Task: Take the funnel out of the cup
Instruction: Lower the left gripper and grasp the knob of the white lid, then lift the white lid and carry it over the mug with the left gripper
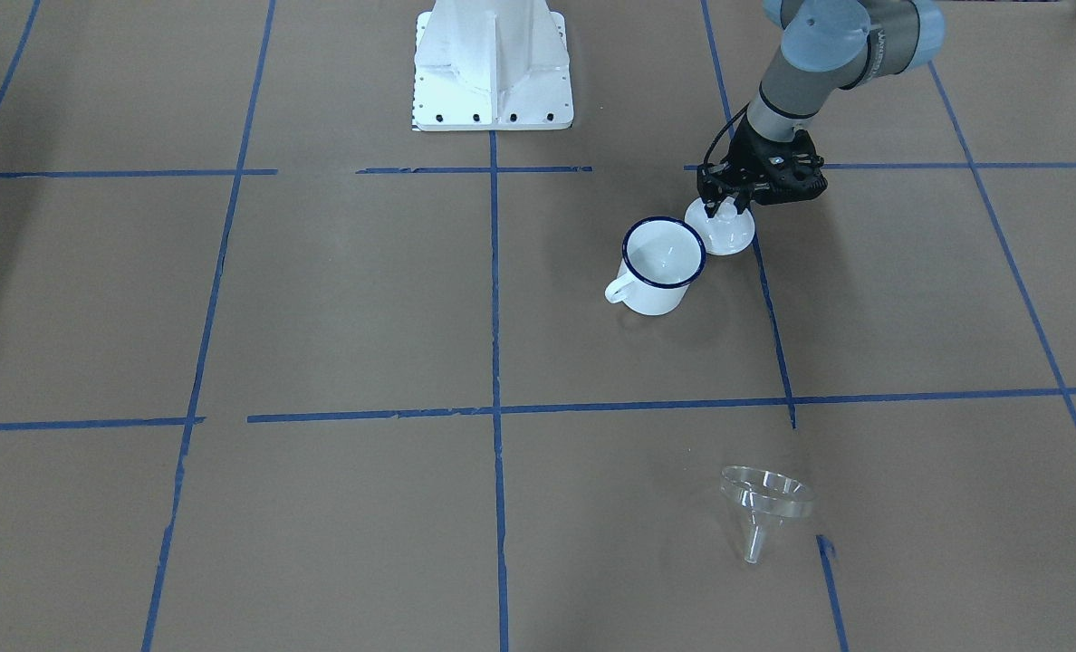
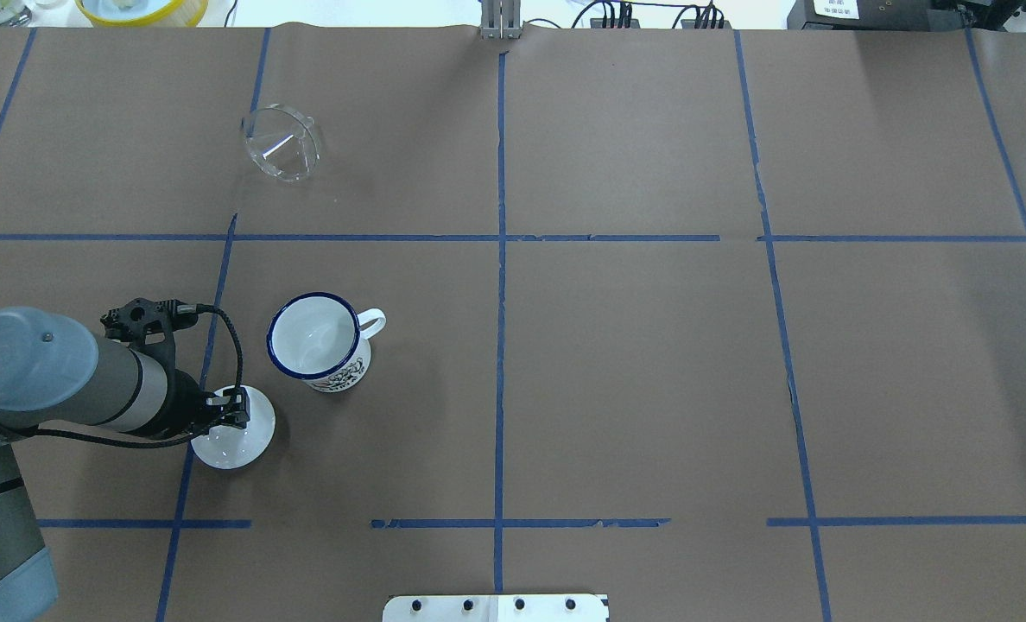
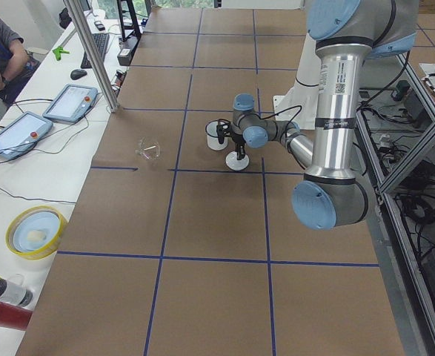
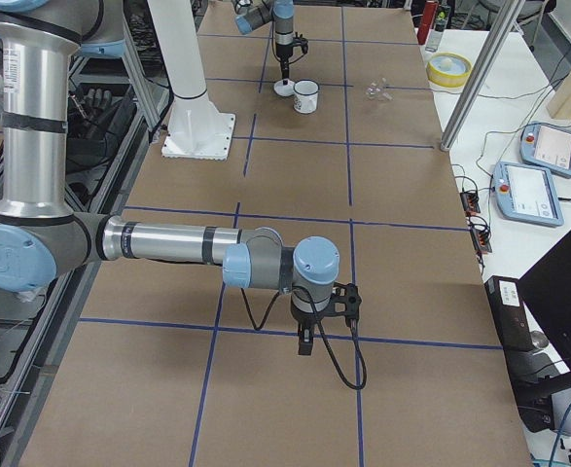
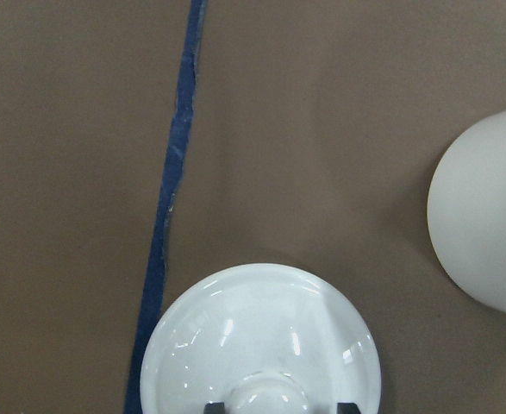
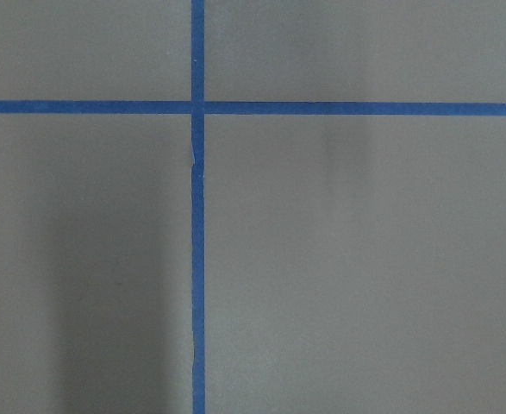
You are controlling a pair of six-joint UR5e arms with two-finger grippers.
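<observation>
Left claw: the left gripper (image 1: 722,206) stands over the white lid (image 1: 721,235), jaws narrowly parted either side of its knob (image 5: 265,395); a gap shows beside one finger, so a firm grip is not confirmed
Right claw: the right gripper (image 4: 306,341) hangs over the table (image 1: 321,299) near a crossing of blue tape; it is wide open
Lid: flat on the table, knob up, edge at a tape line, just beside the cup but apart from it
Cup: the cup (image 1: 660,272) stands upright, handle on the side away from the lid; inside, only white enamel shows
Funnel: the funnel (image 1: 764,503) lies tilted on rim and spout, out of the cup and well apart from it, toward the operators' side
Count: one cup, one funnel, one lid, two grippers
</observation>
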